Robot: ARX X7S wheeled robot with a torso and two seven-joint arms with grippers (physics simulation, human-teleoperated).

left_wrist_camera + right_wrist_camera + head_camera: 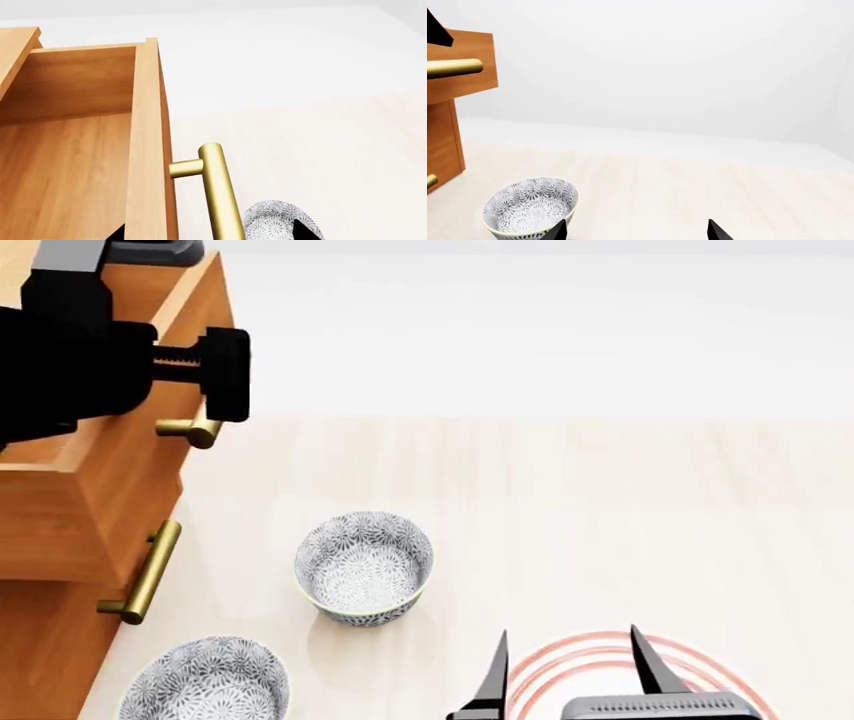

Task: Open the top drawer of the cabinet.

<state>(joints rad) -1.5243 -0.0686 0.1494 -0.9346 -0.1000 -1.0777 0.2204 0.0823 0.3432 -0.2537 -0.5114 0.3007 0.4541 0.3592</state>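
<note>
Obstacles: two bowls [364, 568] [204, 680] at 7 o'clock, pulled-out top drawer [94, 490] at 9
Free: floor [641, 510] from 12 to 4

We find no readable text, labels, brands, numbers or signs in any view. The grey-and-white ceramic bowl [363, 568] carries only a floral pattern, and the orange-brown wooden cabinet [80, 510] is unmarked.
</note>
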